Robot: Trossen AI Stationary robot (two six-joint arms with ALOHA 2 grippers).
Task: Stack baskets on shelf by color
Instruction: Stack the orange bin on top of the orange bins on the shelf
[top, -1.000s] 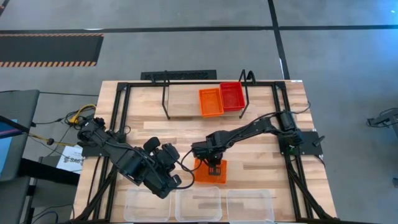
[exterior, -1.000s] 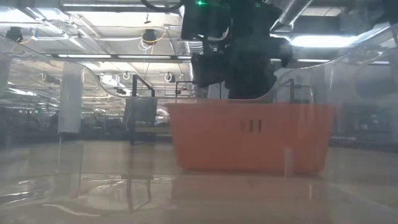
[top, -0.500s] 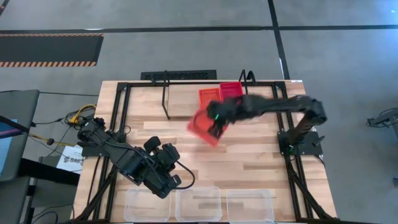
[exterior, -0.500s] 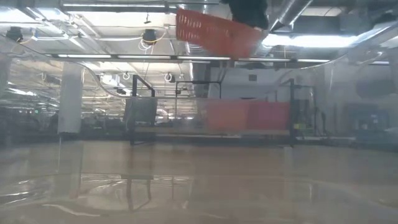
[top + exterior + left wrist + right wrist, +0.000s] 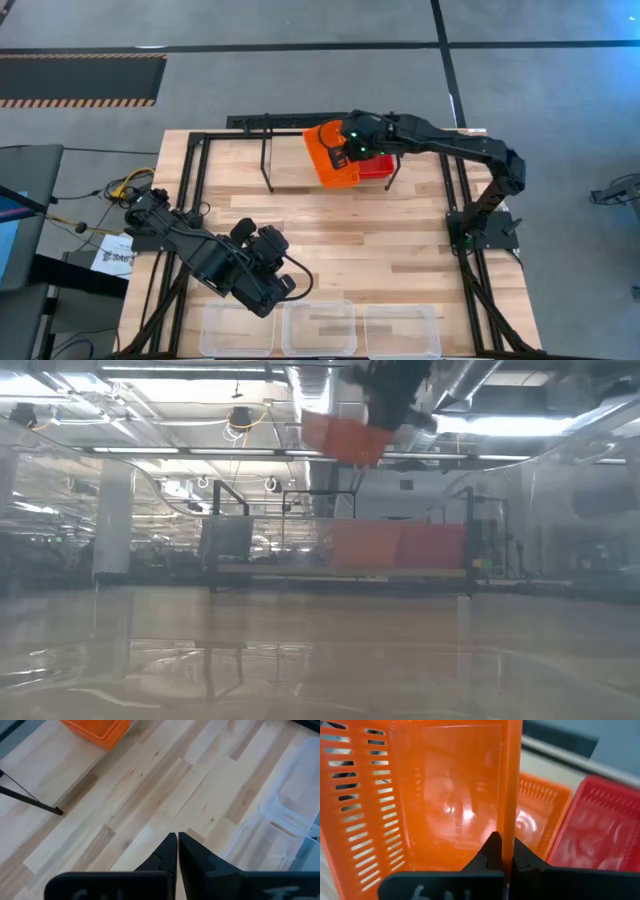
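My right gripper (image 5: 347, 153) is shut on an orange basket (image 5: 328, 155) and holds it in the air over the far-side shelf (image 5: 266, 160). On the shelf stand another orange basket (image 5: 540, 815) and, beside it, a red basket (image 5: 380, 166). The low view shows the held basket (image 5: 345, 438) high above those two. Three clear baskets (image 5: 318, 328) sit in a row at the table's near edge. My left gripper (image 5: 278, 292) hangs shut and empty above the near left of the table, close to the clear baskets. My right gripper pinches one wall of the orange basket at its rim (image 5: 511, 827), one finger inside the basket and one outside. The fingers slant down toward the far edge. The basket is lifted clear and tilted, its open side turned partly toward the gripper, above the shelf's orange basket.
A larger black tube frame (image 5: 195, 160) runs around the tabletop. Bare wood lies across the table's middle (image 5: 340, 240). Cables and a paper lie off the table's left edge (image 5: 115, 250).
My right gripper has lifted the orange basket off the middle of the table, carried it up and toward the far edge to above the shelf, and rolled its wrist on the way. The basket, level on the table before, is now tilted in the air.
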